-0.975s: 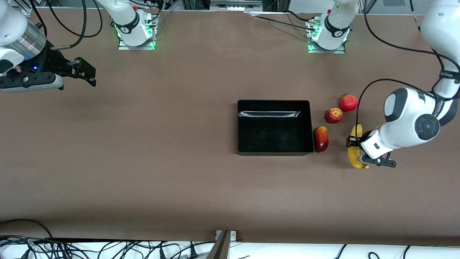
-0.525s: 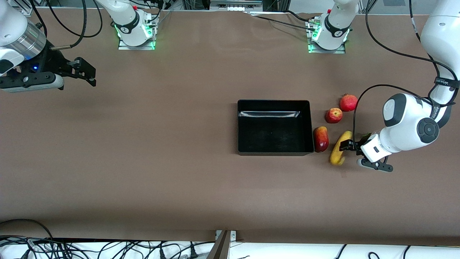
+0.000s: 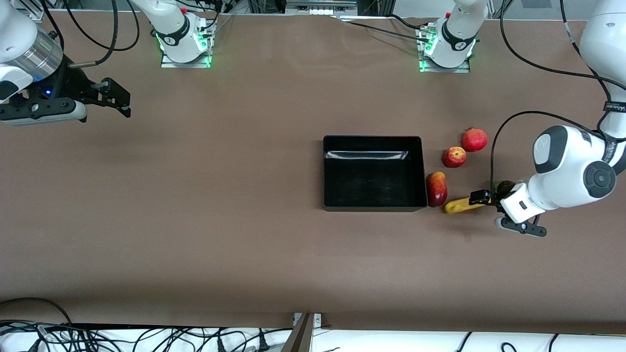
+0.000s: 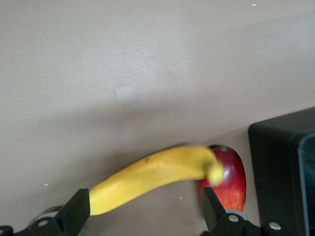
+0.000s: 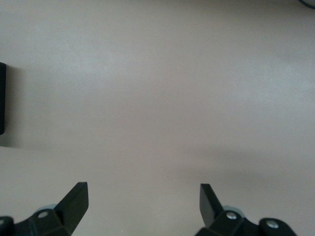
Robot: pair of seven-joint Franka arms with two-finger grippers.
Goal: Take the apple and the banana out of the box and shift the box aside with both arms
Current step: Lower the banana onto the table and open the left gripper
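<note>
The long yellow banana [image 3: 462,205] [image 4: 152,179] lies on the table, one tip against the dark-red mango [image 3: 436,188] [image 4: 229,179]. Its other end lies between the spread fingers of my left gripper [image 3: 488,196] [image 4: 145,211], close to one finger; the gripper is open. The streaked apple [image 3: 454,157] rests farther from the front camera than the mango. The black box [image 3: 324,171] [image 4: 285,172] stands mid-table with nothing in it, the mango against its wall. My right gripper [image 3: 126,105] [image 5: 143,196] waits open over bare table at the right arm's end.
A plain red pomegranate [image 3: 474,139] sits beside the apple, toward the left arm's end. A sliver of the box [image 5: 2,98] shows at the edge of the right wrist view. Both arm bases stand along the table's edge farthest from the front camera.
My left gripper has opened and let go of the banana. The banana has swung round so its tip now points at the mango. The right arm has not moved.
</note>
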